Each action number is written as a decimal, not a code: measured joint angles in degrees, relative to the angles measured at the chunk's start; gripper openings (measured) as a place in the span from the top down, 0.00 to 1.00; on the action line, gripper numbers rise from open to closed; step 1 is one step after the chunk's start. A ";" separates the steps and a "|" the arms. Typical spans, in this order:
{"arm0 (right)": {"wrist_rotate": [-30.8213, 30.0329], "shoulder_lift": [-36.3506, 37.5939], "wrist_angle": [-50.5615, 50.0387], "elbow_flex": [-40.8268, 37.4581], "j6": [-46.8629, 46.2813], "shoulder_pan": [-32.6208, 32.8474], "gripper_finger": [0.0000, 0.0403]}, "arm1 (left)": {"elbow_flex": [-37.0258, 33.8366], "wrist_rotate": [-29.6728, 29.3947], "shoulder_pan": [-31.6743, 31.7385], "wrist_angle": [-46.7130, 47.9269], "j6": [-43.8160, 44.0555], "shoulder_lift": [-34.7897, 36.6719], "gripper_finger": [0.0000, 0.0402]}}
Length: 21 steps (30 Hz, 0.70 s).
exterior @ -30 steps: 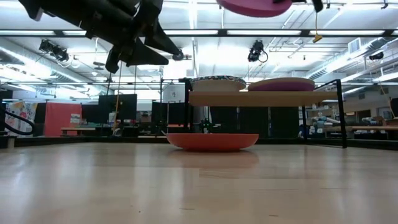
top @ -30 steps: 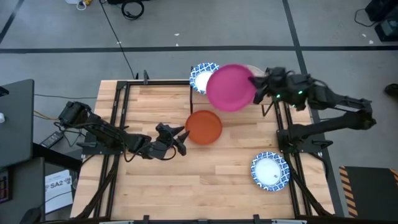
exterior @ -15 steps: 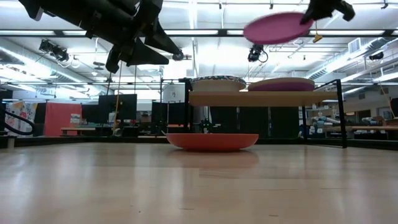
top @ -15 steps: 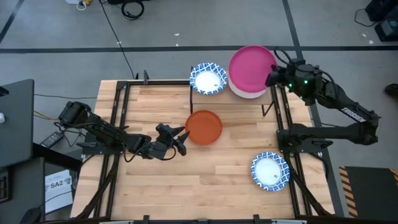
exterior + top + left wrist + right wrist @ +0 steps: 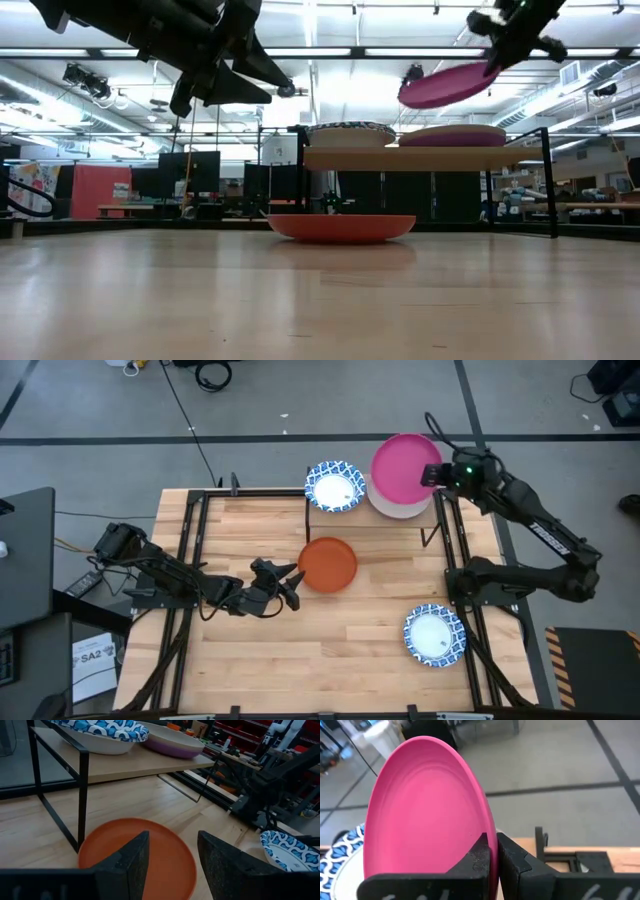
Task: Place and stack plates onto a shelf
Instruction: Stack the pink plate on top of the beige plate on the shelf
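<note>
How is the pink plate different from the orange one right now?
The pink plate is in the air, pinched at its rim by the right gripper above the shelf; the orange plate lies on the tabletop, held by nothing. In the low view the pink plate hangs tilted, while the orange plate sits flat. Both are plain, round and look similar in size.

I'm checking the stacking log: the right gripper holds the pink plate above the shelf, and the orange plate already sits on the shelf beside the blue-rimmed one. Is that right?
Not quite. The orange plate is not on the shelf; it lies on the tabletop in front of it, as the low view shows. The rest holds: the right gripper holds the pink plate above the shelf, where a blue-rimmed plate sits.
</note>
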State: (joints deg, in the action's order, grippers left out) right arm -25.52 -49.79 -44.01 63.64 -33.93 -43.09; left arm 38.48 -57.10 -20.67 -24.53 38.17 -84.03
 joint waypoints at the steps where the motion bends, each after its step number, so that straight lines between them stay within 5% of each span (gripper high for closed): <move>1: 1.03 -0.92 0.07 0.00 -0.02 -0.76 0.94 | 0.00 0.00 0.00 -0.01 0.00 0.00 0.57; 21: 8.96 -9.35 -2.87 0.00 -1.01 -7.46 0.92 | 0.07 0.00 0.00 -0.02 0.00 -0.02 0.57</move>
State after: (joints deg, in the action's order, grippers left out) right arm -16.56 -59.14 -46.88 63.64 -34.94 -50.55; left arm 38.54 -57.10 -20.67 -24.56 38.17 -84.05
